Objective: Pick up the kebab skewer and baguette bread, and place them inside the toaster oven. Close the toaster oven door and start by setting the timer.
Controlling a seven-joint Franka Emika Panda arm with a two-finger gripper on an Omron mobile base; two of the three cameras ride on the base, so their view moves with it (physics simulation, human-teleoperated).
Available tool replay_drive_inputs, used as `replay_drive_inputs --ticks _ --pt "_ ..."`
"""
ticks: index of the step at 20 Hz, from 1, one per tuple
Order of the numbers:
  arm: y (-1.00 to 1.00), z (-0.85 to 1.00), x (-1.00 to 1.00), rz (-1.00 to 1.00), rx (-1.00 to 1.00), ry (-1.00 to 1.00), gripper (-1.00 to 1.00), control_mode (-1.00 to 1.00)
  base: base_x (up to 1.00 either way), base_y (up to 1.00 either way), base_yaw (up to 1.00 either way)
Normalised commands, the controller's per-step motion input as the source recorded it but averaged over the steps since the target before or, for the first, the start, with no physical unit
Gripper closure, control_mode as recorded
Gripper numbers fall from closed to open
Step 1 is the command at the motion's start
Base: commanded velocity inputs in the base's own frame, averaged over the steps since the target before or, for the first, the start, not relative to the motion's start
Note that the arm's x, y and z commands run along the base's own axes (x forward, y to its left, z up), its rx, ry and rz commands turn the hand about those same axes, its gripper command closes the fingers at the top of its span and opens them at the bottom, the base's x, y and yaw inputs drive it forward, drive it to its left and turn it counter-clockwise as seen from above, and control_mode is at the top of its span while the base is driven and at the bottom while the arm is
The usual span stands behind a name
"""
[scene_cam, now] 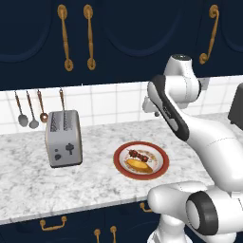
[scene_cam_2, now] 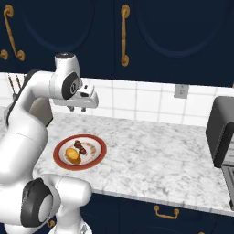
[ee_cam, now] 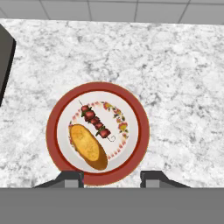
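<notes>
Red-rimmed plate (ee_cam: 140, 131) with kebab skewer (ee_cam: 96, 121) beside baguette bread (ee_cam: 89, 147).

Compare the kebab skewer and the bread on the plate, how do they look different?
The kebab skewer is a thin stick threaded with small dark red chunks and green bits; the bread is one solid golden-orange loaf. The skewer is slim, the bread much thicker. The skewer lies nearer the plate's middle, the bread closer to the red rim. Both lie flat, side by side at about the same slant, on the same plate, and are about equally long.
</notes>
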Motion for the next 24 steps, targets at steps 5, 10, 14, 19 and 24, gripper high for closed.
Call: replay_drive_inputs --ticks 5,10,14,19,24 --pt "0.00 0.00 0.00 0.00 0.00 0.00 -1.00 1.00 0.00 0.00 0.00" --pt "0.00 0.00 0.00 0.00 0.00 0.00 -1.00 1.00 -0.33 -0.12 0.00" --pt "0.00 0.00 0.00 0.00 0.00 0.00 -1.00 1.00 -0.28 -0.68 -0.07" --pt "0.00 0.00 0.00 0.00 0.00 0.00 -1.00 1.00 0.03 -0.71 -0.12" --pt "0.00 0.00 0.00 0.00 0.00 0.00 -1.00 1.00 0.19 -0.54 -0.06"
